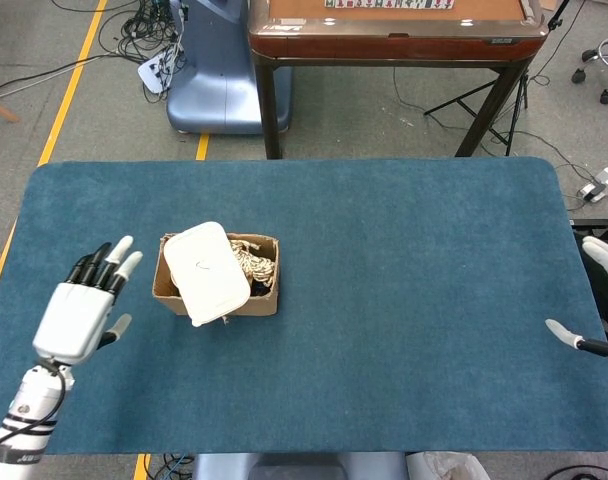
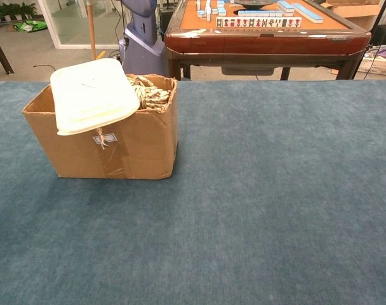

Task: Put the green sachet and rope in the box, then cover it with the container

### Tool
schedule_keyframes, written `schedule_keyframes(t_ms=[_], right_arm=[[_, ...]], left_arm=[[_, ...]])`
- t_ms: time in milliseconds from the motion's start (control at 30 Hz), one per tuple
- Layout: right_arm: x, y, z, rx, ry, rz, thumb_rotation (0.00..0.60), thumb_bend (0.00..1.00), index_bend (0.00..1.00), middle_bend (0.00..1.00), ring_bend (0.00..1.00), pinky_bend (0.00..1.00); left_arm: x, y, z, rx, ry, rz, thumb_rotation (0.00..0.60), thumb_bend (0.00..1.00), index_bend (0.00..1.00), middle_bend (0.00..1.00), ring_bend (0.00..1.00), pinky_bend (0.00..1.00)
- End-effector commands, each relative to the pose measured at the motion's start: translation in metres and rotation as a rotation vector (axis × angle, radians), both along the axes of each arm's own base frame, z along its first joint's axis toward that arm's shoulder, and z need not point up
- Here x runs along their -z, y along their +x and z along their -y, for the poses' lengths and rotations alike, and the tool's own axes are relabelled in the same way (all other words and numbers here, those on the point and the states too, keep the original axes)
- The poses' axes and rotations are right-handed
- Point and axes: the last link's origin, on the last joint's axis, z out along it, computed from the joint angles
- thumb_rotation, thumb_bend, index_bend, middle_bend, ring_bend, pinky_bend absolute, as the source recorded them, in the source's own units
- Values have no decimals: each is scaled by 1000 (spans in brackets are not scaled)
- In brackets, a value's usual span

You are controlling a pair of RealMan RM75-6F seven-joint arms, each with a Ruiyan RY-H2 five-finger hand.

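The left hand (image 1: 79,310) lay open, fingers spread, holding nothing; the container-topped (image 1: 208,272) box (image 1: 262,301) sat just right of it.

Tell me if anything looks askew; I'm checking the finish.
The container sits tilted on the box, covering only its left part; the rope shows beside it and a strand hangs over the front wall.

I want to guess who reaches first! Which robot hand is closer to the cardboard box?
Left. The left hand sits just beside the box, while the right hand is far across the table's other edge.
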Motion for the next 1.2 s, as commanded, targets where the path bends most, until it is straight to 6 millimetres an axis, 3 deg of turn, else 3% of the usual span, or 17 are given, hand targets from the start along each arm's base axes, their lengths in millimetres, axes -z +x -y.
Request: schedule_keyframes(t_ms=[33,300,667,867,1200], right_arm=[[2,0,0,25,-10,-32,600,0,140,135,0,39],[14,-8,15,140,-3,-185,600,0,140,138,0,39],[42,-13,39,229,101,-307,600,0,140,139,0,39],[50,-9,39,217,126,-326,600,0,139,139,0,39],[48,-3,32,175,126,-321,600,0,139,139,0,39]], left_arm=[[-8,-30,18,-77,17,8,600,218,102,0,0,137],[-3,-71,41,-148,59,64,600,217,103,0,0,137],[1,-99,59,-154,85,127,600,217,115,0,0,138],[4,-115,60,-175,111,112,600,218,115,0,0,138],[7,-124,60,-206,108,109,600,217,115,0,0,138]])
